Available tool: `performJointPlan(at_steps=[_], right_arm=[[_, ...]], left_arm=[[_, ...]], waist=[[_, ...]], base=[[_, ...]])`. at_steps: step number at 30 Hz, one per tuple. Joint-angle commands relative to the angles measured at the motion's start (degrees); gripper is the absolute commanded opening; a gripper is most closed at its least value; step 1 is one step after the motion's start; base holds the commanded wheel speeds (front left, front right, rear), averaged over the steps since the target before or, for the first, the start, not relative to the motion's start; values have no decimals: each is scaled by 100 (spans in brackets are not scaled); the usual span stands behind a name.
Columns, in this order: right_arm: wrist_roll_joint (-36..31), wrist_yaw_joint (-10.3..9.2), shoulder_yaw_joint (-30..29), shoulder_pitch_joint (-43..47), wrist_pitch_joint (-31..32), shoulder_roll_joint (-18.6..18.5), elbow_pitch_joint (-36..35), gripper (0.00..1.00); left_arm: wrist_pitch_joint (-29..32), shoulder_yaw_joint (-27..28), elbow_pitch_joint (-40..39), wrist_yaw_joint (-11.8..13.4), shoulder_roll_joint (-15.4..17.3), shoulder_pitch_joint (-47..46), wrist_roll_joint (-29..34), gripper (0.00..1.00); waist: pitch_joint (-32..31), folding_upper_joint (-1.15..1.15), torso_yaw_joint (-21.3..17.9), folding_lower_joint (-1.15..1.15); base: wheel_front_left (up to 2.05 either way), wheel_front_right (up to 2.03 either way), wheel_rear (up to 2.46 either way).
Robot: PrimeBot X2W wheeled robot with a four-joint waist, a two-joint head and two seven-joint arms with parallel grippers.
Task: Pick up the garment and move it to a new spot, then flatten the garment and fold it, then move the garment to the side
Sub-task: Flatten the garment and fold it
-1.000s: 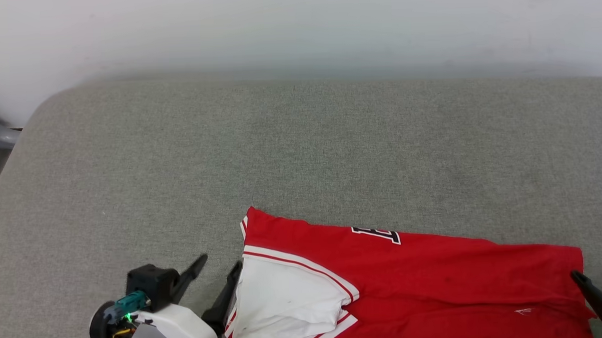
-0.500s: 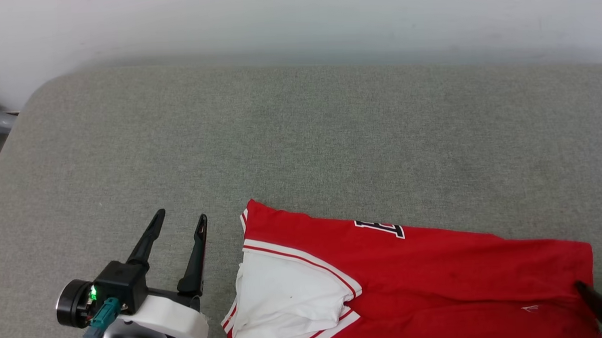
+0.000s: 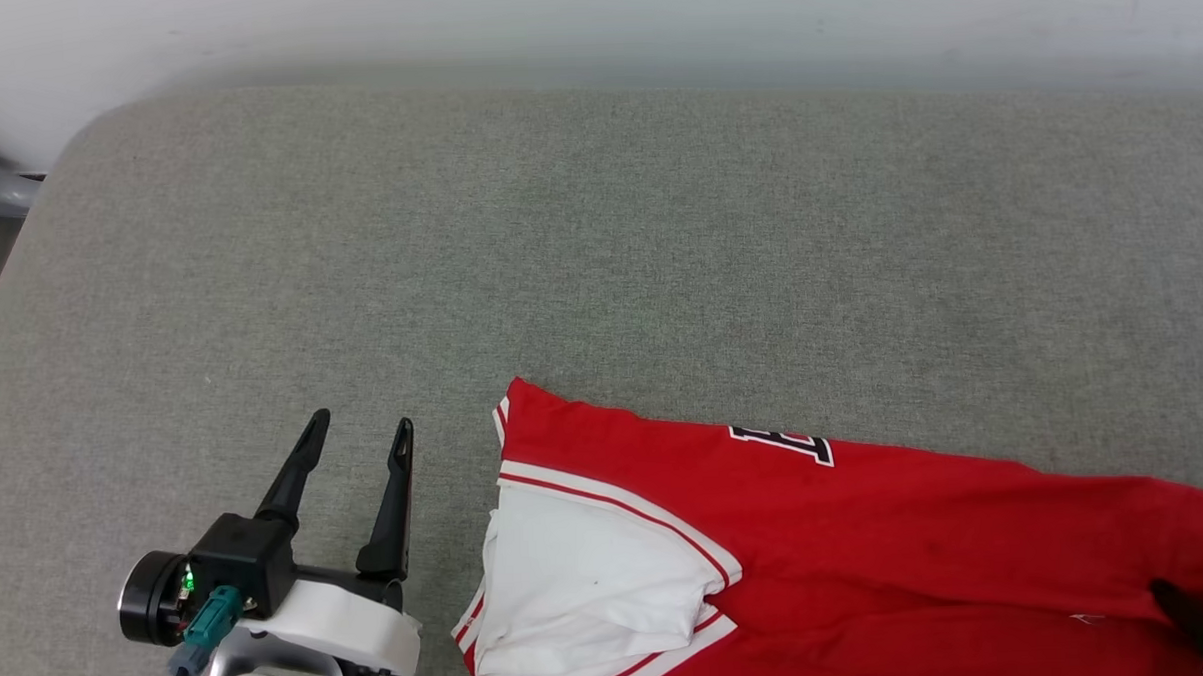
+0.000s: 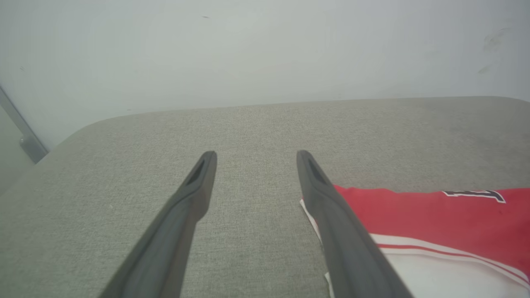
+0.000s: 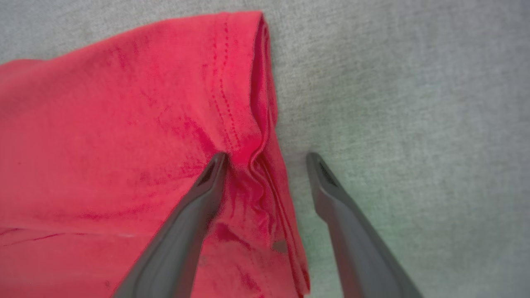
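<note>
Fingers [image 4: 186, 207] spread beside garment [image 4: 434, 211] (lettering [image 4: 476, 193] unreadable).

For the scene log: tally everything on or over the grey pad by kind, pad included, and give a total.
Jersey: 1
Grippers: 2 (left gripper, right gripper)
Pad: 1
Total: 4

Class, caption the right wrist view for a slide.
Open right gripper straddles the stitched hem of the red jersey-style garment on grey woven upholstery.
</note>
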Motion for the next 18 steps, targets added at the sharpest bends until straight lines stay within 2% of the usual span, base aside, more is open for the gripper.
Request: performJointPlan(at_steps=[1,2,6,11,12,13,14,18], right_arm=[[97,8,186,11,-12,165,188,100],[206,13,416,-31,-96,258,335,100],[383,34,694,-56,-258,344,419,100],[412,34,841,-62,-437,233,470,100],[381,34,846,-63,-473,189,479,68],[337,34,847,-63,-521,138,493,29],[308,27,833,-62,-584,91,509,0],[140,-3,719,-118,-907,-131,559,0]], left_arm=[[-40,48,20,-50,-45,-50,37,100],[-41,113,67,-109,-75,-45,97,100],[-40,148,149,-199,-105,-29,179,100],[-41,197,220,-254,-126,-90,214,100],[-41,208,228,-262,-139,-87,220,100],[-41,216,236,-267,-152,-75,227,100],[-41,222,241,-272,-163,-56,232,100],[-41,243,263,-293,-215,66,248,100]], waist=[[13,0,5,0],[22,0,-4,0],[-20,0,-24,0],[-91,0,-67,0],[-107,0,-75,0],[-124,0,-83,0],[-141,0,-92,0],[-207,0,-127,0]], base=[[0,0,0],[0,0,0],[0,0,0],[0,0,0],[0,0,0],[0,0,0],[0,0,0],[0,0,0]])
